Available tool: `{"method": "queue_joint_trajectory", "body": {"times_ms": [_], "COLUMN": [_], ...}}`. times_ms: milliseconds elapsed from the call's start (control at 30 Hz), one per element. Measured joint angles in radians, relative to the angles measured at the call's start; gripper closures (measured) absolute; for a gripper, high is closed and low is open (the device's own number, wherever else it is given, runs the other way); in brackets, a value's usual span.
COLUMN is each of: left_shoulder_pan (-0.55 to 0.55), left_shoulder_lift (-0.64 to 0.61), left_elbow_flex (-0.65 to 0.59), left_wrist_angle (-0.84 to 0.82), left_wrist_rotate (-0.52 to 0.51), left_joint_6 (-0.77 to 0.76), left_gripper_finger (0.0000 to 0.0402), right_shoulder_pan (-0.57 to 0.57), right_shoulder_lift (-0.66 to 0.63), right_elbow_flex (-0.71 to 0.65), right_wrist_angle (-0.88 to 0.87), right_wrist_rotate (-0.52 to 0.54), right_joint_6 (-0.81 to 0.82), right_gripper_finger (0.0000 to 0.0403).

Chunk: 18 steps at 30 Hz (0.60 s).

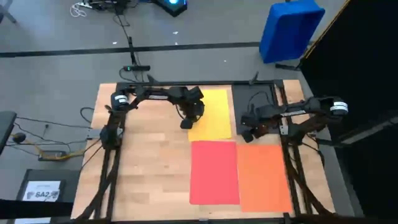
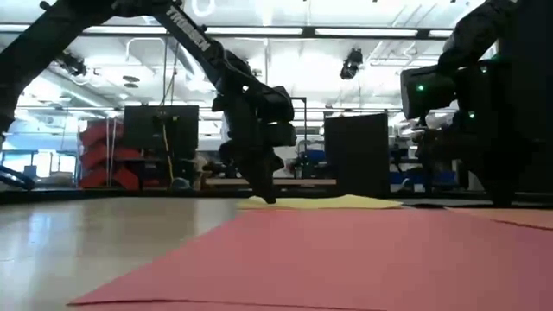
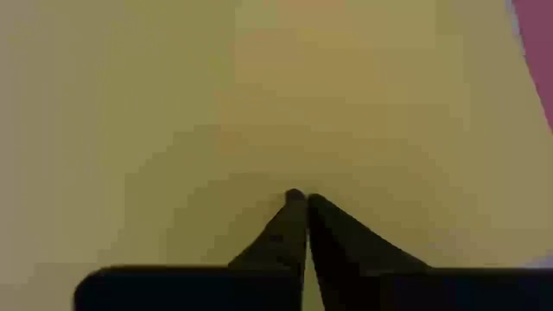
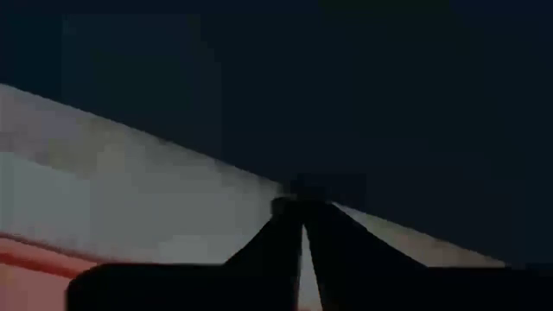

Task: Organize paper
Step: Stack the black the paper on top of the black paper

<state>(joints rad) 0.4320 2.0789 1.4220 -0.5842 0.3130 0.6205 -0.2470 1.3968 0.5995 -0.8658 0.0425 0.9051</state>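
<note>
The left gripper (image 1: 186, 124) has its fingers (image 3: 289, 226) pressed together, tips down on the yellow sheet's (image 1: 212, 114) near-left corner; the sheet stretches ahead of them. The right gripper (image 1: 248, 133), fingers likewise closed and holding nothing, sits at the black sheet's (image 1: 256, 99) near edge, the orange sheet (image 1: 263, 177) just in front.

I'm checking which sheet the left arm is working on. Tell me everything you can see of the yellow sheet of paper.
The yellow rectangular sheet of paper is thin, plain and matte. It lies nearly flat on the wooden table, its edge slightly raised in the low view. It sits beside the black sheet, just behind the red sheet. The left pincer, shut, presses its tips down at the sheet's left edge.
</note>
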Motion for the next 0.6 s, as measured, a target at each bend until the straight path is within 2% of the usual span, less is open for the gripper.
{"method": "queue_joint_trajectory", "body": {"times_ms": [200,600], "left_shoulder_pan": [0.0,0.007], "left_shoulder_lift": [0.002,0.002], "left_elbow_flex": [0.0,0.0], "left_wrist_angle": [0.074,0.096], "left_wrist_rotate": [-0.06,-0.063], "left_joint_6": [0.001,0.073], "left_gripper_finger": [0.0402,0.0402], "right_shoulder_pan": [0.0,0.0], "right_shoulder_lift": [0.0,0.0], "right_elbow_flex": [0.0,0.0], "right_wrist_angle": [-0.001,0.0], "right_wrist_rotate": [0.014,0.014], "right_joint_6": [0.001,-0.004], "right_gripper_finger": [0.0403,0.0403]}}
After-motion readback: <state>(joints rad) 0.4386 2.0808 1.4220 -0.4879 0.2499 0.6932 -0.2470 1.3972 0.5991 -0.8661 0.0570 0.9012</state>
